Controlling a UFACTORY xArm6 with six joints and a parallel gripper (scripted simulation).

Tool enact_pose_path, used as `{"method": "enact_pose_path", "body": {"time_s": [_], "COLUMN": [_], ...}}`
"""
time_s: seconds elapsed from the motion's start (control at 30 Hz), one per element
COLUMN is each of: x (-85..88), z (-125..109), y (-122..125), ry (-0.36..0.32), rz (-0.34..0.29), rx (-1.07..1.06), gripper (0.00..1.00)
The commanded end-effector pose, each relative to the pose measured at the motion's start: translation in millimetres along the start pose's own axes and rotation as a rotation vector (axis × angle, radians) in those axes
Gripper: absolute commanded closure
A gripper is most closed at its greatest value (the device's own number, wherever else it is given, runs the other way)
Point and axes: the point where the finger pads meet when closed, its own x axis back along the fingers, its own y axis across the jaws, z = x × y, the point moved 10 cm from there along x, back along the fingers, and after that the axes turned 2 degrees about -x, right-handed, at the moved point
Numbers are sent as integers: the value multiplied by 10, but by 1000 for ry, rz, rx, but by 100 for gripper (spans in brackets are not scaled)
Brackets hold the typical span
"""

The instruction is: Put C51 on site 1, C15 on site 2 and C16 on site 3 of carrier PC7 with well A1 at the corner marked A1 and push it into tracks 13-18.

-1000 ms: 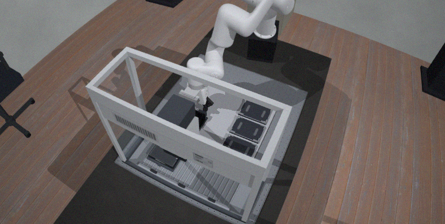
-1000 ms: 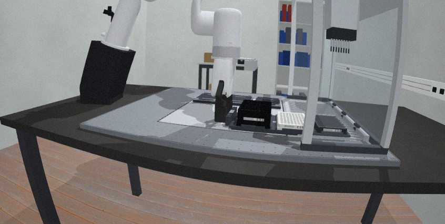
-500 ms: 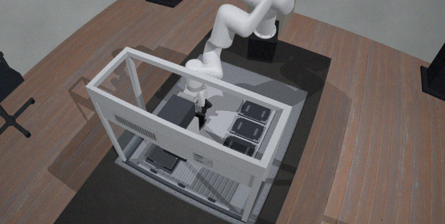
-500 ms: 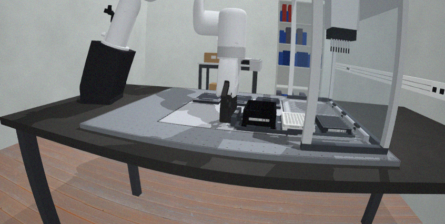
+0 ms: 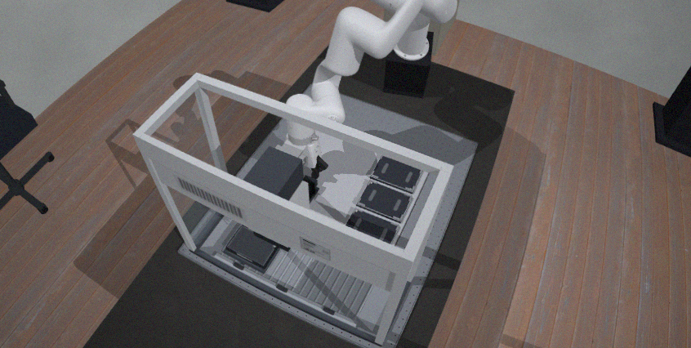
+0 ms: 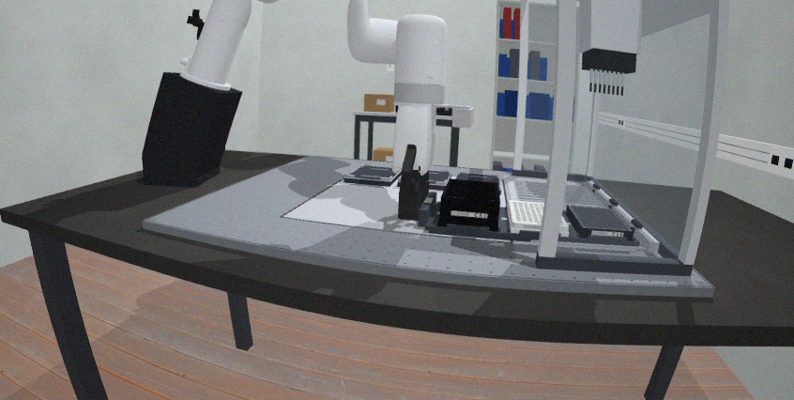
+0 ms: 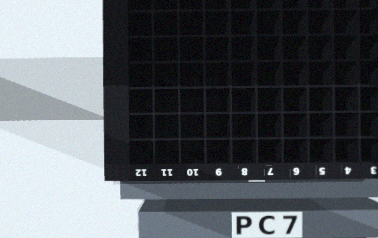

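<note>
In front of the white instrument frame (image 5: pixel 333 129), the gripper (image 5: pixel 314 171) pushes the carrier into the rails, just beside a dark block (image 5: pixel 273 171). Three dark nests (image 5: pixel 390 189) line the frame's right end.
</note>
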Motion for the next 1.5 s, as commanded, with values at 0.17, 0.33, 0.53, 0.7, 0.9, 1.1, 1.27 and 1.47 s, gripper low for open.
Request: {"method": "enact_pose_path", "body": {"time_s": [0.17, 0.33, 0.53, 0.7, 0.9, 1.1, 1.27, 1.47], "x": [14, 14, 14, 14, 14, 15, 15, 14], "z": [44, 60, 74, 90, 111, 124, 141, 131], "y": [1, 1, 0, 0, -1, -2, -2, -2], "ry": [4, 4, 4, 4, 4, 4, 4, 4], "rz": [-1, -1, -1, -1, -1, -1, -1, -1], "rx": [0, 0, 0, 0, 0, 0, 0, 0], "gripper": [18, 18, 18, 18, 18, 18, 18, 18]}}
